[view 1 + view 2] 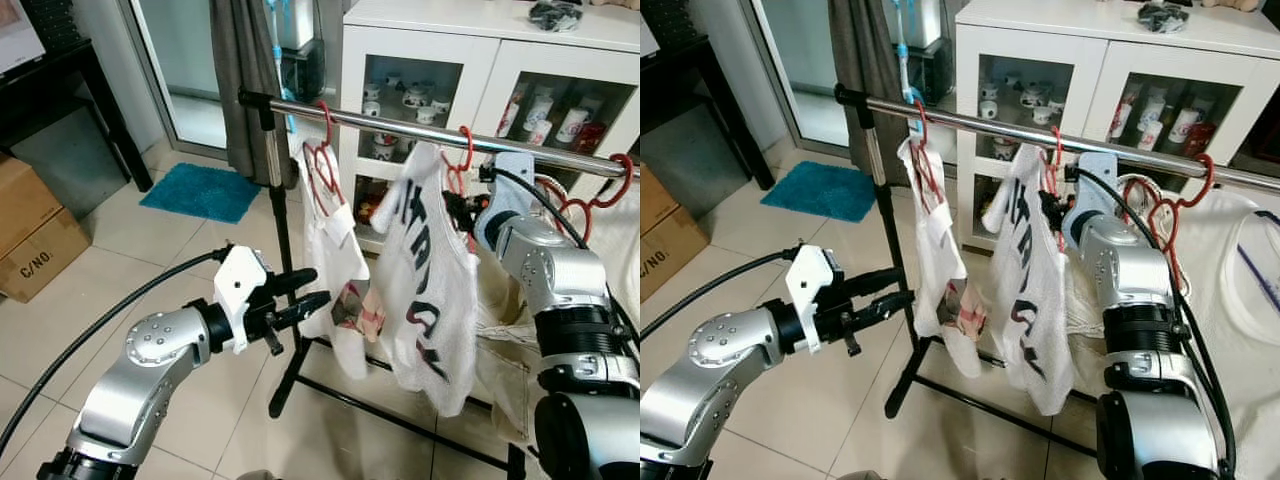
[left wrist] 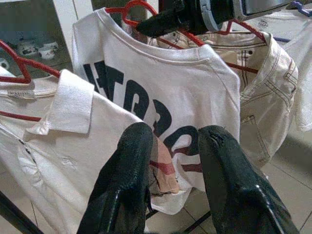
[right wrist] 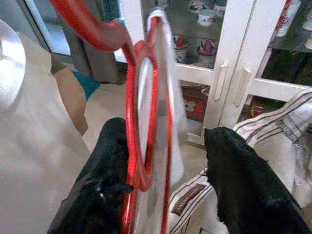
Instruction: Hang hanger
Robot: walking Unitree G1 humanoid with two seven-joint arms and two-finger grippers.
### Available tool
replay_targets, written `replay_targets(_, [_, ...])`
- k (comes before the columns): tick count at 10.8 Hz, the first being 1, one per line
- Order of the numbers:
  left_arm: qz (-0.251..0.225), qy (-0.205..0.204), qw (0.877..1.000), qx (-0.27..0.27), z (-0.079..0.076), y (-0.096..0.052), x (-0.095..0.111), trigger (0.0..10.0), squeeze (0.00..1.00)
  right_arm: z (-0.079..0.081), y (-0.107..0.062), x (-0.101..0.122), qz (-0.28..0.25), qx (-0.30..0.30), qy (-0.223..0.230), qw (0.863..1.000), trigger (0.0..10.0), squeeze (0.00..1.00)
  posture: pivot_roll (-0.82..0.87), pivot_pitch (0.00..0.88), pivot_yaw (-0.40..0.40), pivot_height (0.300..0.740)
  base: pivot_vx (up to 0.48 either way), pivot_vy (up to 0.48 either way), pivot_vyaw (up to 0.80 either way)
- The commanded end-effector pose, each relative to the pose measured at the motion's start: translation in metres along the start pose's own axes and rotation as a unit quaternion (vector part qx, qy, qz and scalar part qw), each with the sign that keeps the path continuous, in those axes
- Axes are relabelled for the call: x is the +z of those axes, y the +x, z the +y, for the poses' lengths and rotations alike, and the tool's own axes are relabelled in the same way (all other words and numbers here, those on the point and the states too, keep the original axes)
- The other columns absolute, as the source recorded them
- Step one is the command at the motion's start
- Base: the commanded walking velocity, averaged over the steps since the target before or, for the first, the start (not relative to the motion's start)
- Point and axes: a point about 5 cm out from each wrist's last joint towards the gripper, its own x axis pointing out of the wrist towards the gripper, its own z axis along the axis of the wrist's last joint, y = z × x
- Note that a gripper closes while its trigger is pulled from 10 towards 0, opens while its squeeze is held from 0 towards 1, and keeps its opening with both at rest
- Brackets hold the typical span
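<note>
My left gripper (image 1: pixel 305 293), lower left, holds its rubbery black fingers (image 2: pixel 124 187) apart, empty, before a white polo shirt (image 1: pixel 330 255). Farther, at right, my right gripper's (image 3: pixel 163 185) fingers (image 3: pixel 105 180) straddle the glossy red hanger (image 3: pixel 141 122) unclenched; it hangs on the steel rail (image 1: pixel 400 128).

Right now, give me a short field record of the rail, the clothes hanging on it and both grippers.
rail: metal rail, horizontal on a black stand
garments: white polo shirt; lettered white T-shirt
hangers: red hanger hooked over the rail
right gripper: open, fingers either side of the red hanger
left gripper: open, empty, beside the polo shirt
background: white cabinet with cups
</note>
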Motion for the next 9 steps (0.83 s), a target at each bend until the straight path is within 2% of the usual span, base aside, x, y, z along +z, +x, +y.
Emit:
replay_targets(1, [-0.006,0.010,1.000,-0.009,-0.0007,0.0008,0.0068,10.0,0.00,0.0000,0.0008,0.0076,-0.011,0.002,0.003,1.000,0.0,0.00,-0.01,0.000,0.024,0.740,0.000,0.000,0.00])
replay_targets(6, [-0.004,0.013,1.000,-0.012,0.0004,0.0009,0.0074,10.0,0.00,0.0002,0.0020,0.0052,-0.012,0.006,0.001,1.000,0.0,0.00,-0.01,0.000,0.032,0.740,0.000,0.000,0.00])
replay_targets(7, [-0.004,0.014,1.000,-0.014,0.0003,0.0014,0.0073,10.0,0.00,0.0005,0.0017,0.0061,-0.015,0.003,-0.010,1.000,4.5,0.00,-0.01,0.000,0.032,0.740,0.000,0.000,0.00])
replay_targets(8, [-0.004,0.014,1.000,-0.014,0.0004,0.0022,0.0073,10.0,0.00,-0.0001,0.0017,0.0071,-0.014,-0.002,-0.021,1.000,10.0,0.00,-0.02,0.000,0.034,0.740,0.000,0.000,0.00])
replay_targets(9, [-0.004,0.015,1.000,-0.015,0.0003,0.0026,0.0074,10.0,0.00,0.0003,0.0016,0.0082,-0.015,0.001,-0.018,1.000,10.0,0.00,-0.02,0.000,0.033,0.740,0.000,0.000,0.00])
